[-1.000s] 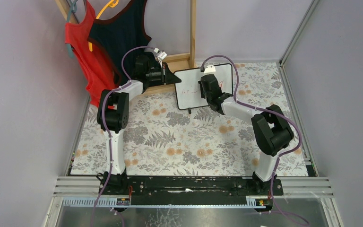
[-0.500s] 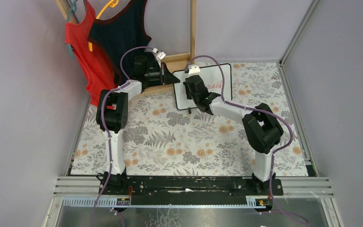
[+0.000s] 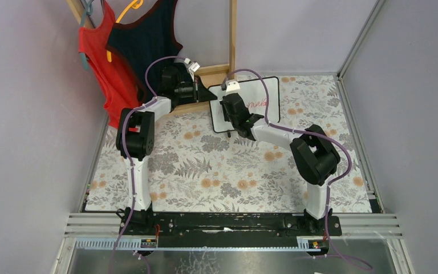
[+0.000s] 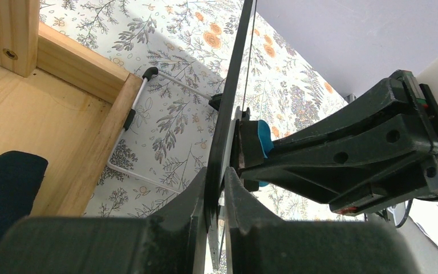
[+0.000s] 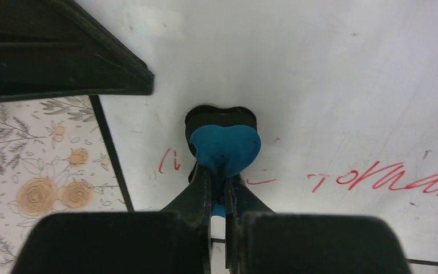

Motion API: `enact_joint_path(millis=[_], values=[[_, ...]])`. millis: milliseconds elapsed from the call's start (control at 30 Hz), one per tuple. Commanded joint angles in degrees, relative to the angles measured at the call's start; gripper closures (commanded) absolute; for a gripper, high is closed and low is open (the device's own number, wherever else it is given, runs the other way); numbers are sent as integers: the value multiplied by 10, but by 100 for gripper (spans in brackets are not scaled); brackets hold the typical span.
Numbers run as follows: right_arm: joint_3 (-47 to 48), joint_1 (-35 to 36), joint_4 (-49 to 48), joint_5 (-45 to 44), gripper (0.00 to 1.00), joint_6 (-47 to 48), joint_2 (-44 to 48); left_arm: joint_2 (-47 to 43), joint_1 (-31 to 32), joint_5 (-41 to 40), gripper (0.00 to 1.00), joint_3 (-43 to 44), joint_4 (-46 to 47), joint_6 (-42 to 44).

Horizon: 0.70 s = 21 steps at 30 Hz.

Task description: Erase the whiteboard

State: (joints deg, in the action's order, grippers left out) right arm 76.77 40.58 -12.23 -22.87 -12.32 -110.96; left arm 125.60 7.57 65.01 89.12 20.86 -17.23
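Observation:
The whiteboard (image 3: 265, 94) stands tilted at the back of the table, with red handwriting (image 3: 258, 104) on it. My left gripper (image 3: 210, 96) is shut on its left edge; the left wrist view shows the jaws (image 4: 219, 182) clamped on the thin black frame (image 4: 236, 68). My right gripper (image 3: 231, 107) is shut on a blue eraser (image 5: 225, 145) and presses it on the board's left part (image 5: 319, 85). Red strokes (image 5: 388, 177) lie to both sides of the eraser. The eraser also shows in the left wrist view (image 4: 264, 137).
A wooden rack (image 3: 214, 74) with an upright post (image 3: 232, 34) stands behind the board. A red garment (image 3: 100, 63) and a black one (image 3: 142, 40) hang at the back left. A floral cloth (image 3: 205, 165) covers the table. The board's wire foot (image 4: 148, 74) rests beside the rack.
My right gripper has slid the eraser leftwards over the board, from its middle to its left part. The left gripper and the board have not moved.

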Motion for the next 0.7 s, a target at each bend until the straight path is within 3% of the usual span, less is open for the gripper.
enact_joint_path(millis=[0, 267, 667], values=[[-32, -17, -18, -80, 100, 19, 34, 16, 6, -34, 100, -25, -67, 41], [-89, -65, -26, -77, 100, 13, 83, 13, 6, -33, 100, -27, -72, 47], [-32, -30, -15, -22, 100, -1, 41, 10, 6, -34, 100, -31, -72, 47]])
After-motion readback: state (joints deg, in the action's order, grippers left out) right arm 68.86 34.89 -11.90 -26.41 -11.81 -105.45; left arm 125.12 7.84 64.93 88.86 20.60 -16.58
